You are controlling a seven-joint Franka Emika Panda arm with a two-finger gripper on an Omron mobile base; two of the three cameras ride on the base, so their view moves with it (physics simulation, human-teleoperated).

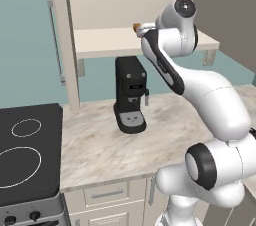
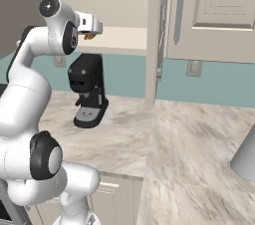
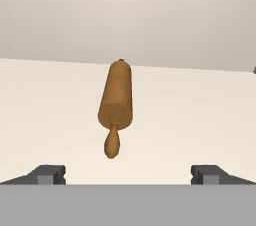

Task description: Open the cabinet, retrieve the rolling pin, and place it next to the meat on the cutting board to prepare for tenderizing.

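Observation:
The cabinet stands open, its left door edge-on and its right door swung wide. On its beige shelf lies the rolling pin, orange-brown, with one knob handle pointing at the hand. A bit of the rolling pin pokes out past the white hand, and the rolling pin also peeks out below the hand from the other side. My gripper is open, its fingertips wide apart, just short of the pin and not touching it. The cutting board and the meat are out of view.
A black coffee machine stands on the marble counter right below the shelf. A black cooktop lies to the left. A grey rounded object sits at the far right of the counter. Base drawers run under the counter.

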